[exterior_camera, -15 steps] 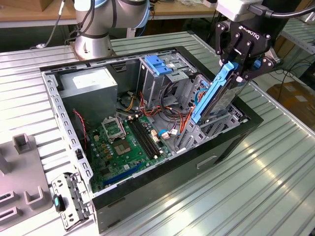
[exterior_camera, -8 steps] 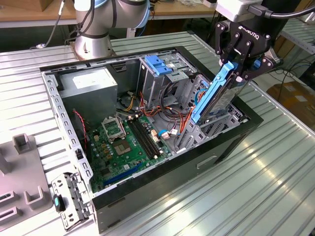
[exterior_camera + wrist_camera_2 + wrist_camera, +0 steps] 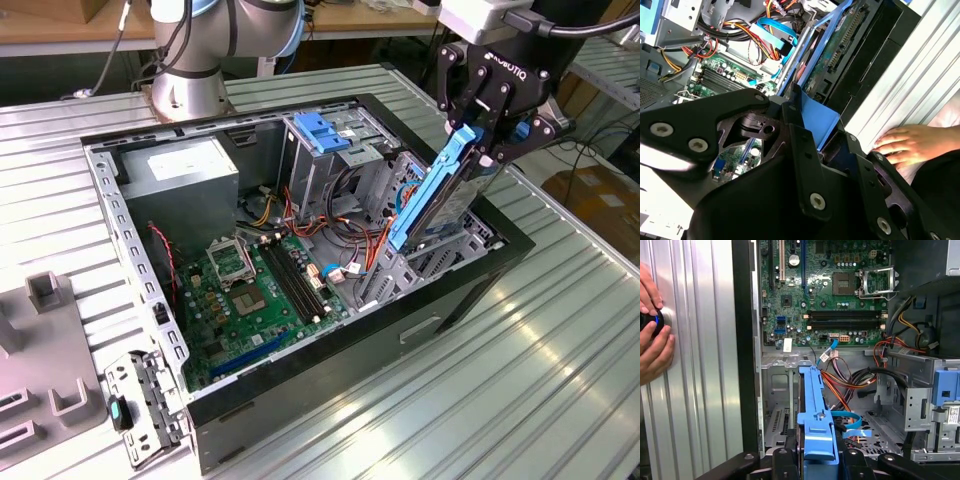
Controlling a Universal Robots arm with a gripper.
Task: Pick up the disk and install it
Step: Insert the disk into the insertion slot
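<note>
Pinching the disk [image 3: 425, 195] at its upper end, the claw [image 3: 492, 150] holds it tilted, long axis sloping down into the computer case [image 3: 330, 375] beside its exterior-view-right wall

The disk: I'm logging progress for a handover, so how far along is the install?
Done: the disk is picked up, with the gripper shut on its upper end. In hand: it hangs tilted over the open computer case, its lower end dipping inside at the exterior view's right. Left: seating it; it is not yet lying flat in a bay.
</note>
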